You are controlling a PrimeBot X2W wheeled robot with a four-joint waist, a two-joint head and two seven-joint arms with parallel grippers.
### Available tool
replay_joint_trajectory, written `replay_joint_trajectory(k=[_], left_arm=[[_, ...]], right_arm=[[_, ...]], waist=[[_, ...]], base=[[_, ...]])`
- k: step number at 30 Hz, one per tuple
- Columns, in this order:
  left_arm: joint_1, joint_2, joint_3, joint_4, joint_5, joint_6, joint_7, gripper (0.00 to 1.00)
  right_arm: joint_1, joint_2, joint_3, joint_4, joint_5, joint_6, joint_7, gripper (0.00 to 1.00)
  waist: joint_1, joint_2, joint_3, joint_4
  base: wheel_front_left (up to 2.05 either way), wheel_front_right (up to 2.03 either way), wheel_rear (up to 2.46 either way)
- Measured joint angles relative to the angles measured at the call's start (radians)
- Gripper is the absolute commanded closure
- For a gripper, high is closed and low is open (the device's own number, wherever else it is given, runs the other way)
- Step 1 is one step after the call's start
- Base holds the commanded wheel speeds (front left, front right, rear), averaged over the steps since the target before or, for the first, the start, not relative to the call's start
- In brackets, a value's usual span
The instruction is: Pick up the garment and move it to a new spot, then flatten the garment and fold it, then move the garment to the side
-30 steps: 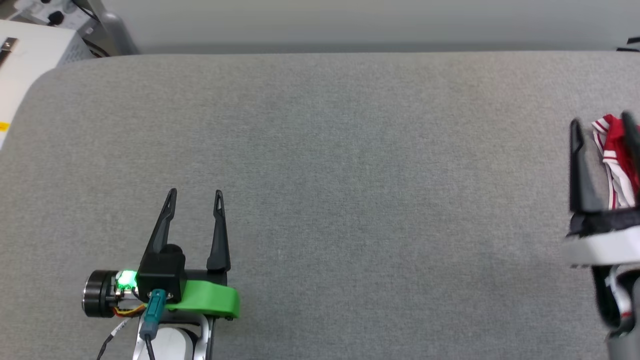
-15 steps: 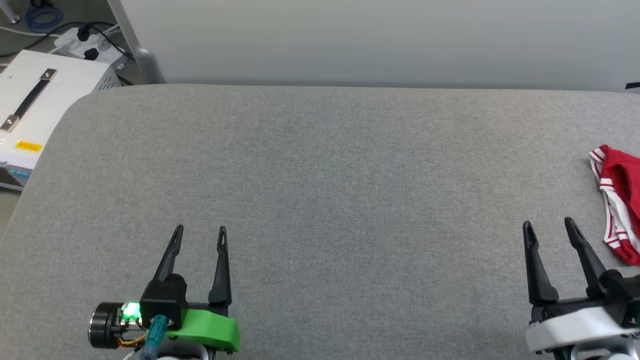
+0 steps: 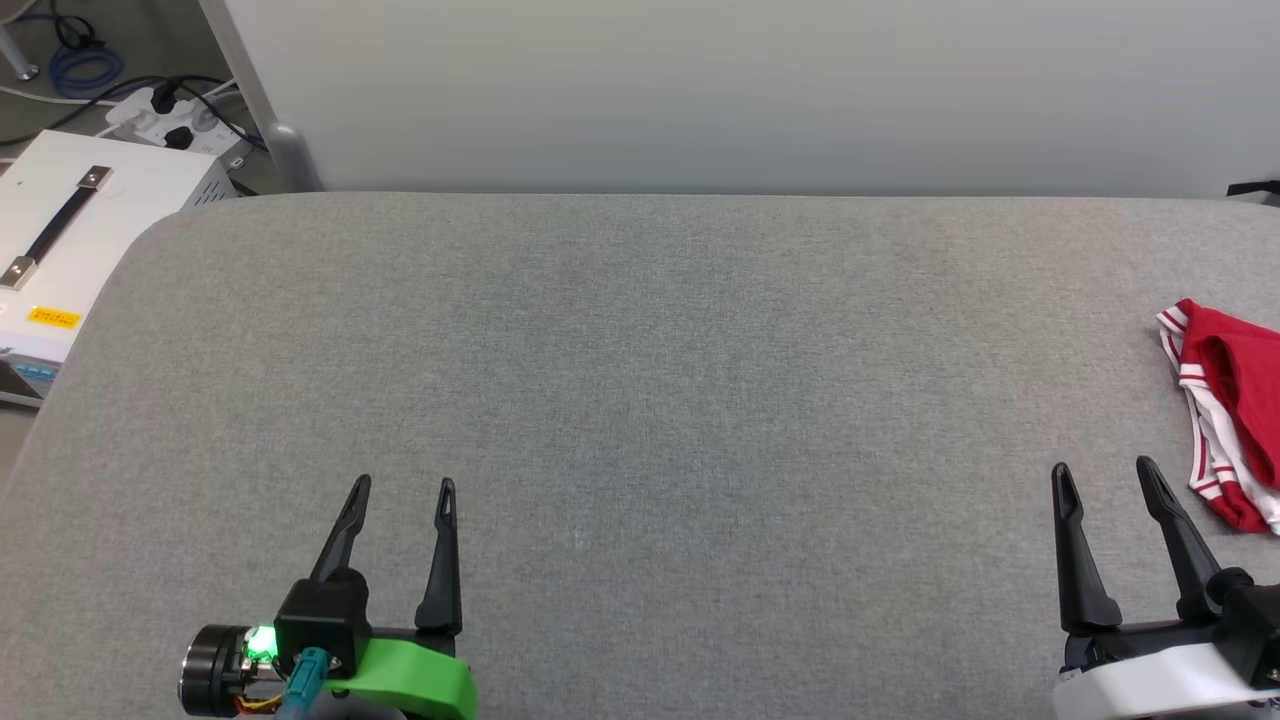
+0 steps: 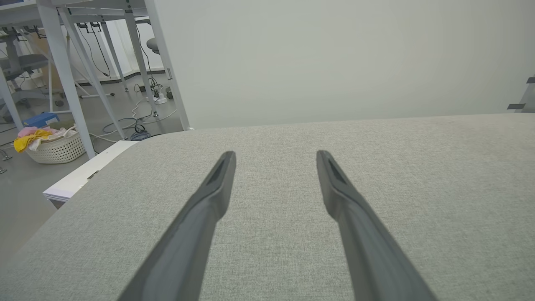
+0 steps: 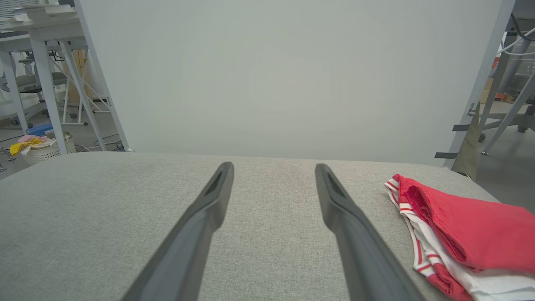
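Pulled back from the garment (image 3: 1238, 390), which lies folded at the three o'clock edge of the table (image 3: 640, 350), the right gripper (image 3: 1101, 468) rests at five o'clock, fingers spread and empty — as is the left gripper (image 3: 405, 482) at seven — so the job looks all but done.

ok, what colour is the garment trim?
Red-and-white stripes along the garment edge; clearest in the right wrist view.

Grey fabric table (image 3: 640, 380), white box (image 3: 130, 195) beside it; laundry basket (image 4: 56, 151)
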Motion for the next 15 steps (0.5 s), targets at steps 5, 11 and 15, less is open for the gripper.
replay_joint_trajectory(k=[5, 11, 15], left_arm=[[0.001, -0.002, 0.004, 0.005, 0.000, -0.004, 0.002, 1.00], [0.001, -0.002, 0.005, 0.005, 0.000, -0.004, 0.006, 1.00], [0.000, -0.002, 0.006, 0.004, 0.000, -0.004, 0.014, 1.00]], right_arm=[[0.008, 0.002, 0.002, -0.002, 0.000, 0.000, 0.000, 1.00], [0.008, 0.002, 0.002, 0.000, 0.000, 0.000, 0.006, 1.00], [0.007, 0.002, 0.003, 0.002, -0.001, 0.000, 0.014, 1.00]], waist=[[0.0000, 0.0000, 0.001, 0.000], [0.0000, 0.0000, -0.001, -0.001], [0.0000, 0.0000, -0.003, -0.002]], base=[[0.00, 0.00, 0.00], [0.00, 0.00, 0.00], [0.00, 0.00, 0.00]])
